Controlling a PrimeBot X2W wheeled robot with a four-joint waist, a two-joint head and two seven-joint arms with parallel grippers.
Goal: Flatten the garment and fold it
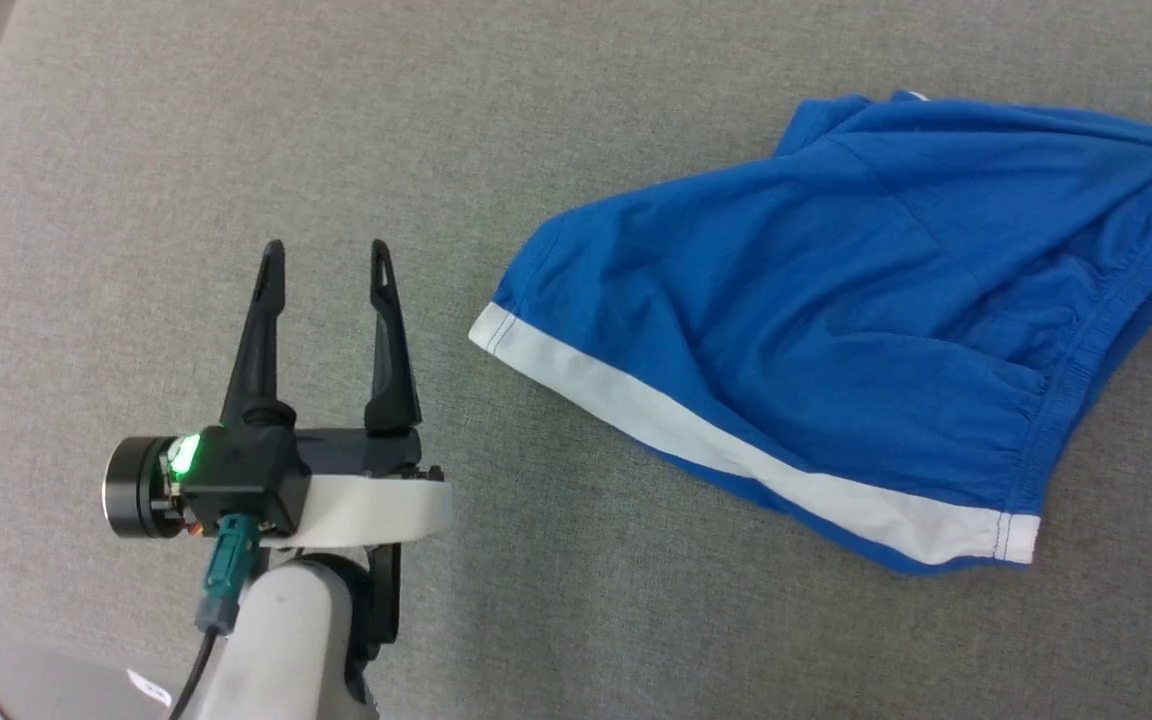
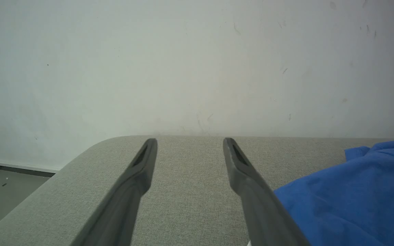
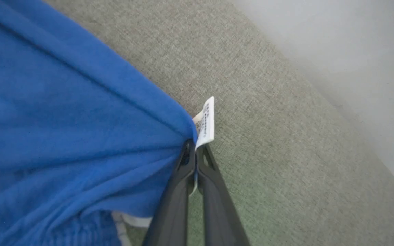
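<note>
Grip check: the right gripper (image 3: 193, 150) is closed to a narrow pinch on one corner of the garment (image 1: 786, 330), just beside the small white label (image 3: 206, 123). Blue cloth is bunched into the pinch, and creases fan out from it. The left gripper (image 1: 326, 250) is held wide apart and empty over the bare table (image 1: 236, 150), well apart from the nearest corner of the cloth.

Garment position: it is laid crumpled on the grey, cloth-covered table, toward the robot's right. The white stripe (image 1: 736, 440) runs along the near edge, and the gathered waistband (image 1: 1086, 360) lies toward the held corner.

Risks, as judged:
- Only a small bite of fabric is seen in the pinch. Under a firm pull the corner may slip out, or the label alone may be kept.
- Whether one layer or both is pinched cannot be told. If both are caught, the creases are likely to be locked in.
- The garment is held at a single point. A pull from there is expected to drag or rope the whole piece, not flatten it, unless the far corner is anchored by the other arm.
- The held corner sits near the table's edge, so an outward pull may carry cloth over it.

Surroundings: a pale wall (image 2: 197, 68) is seen behind the table's rounded corner, with a strip of floor (image 2: 5, 181) below. Bare table lies between the left gripper and the cloth; no obstruction is noted there.
</note>
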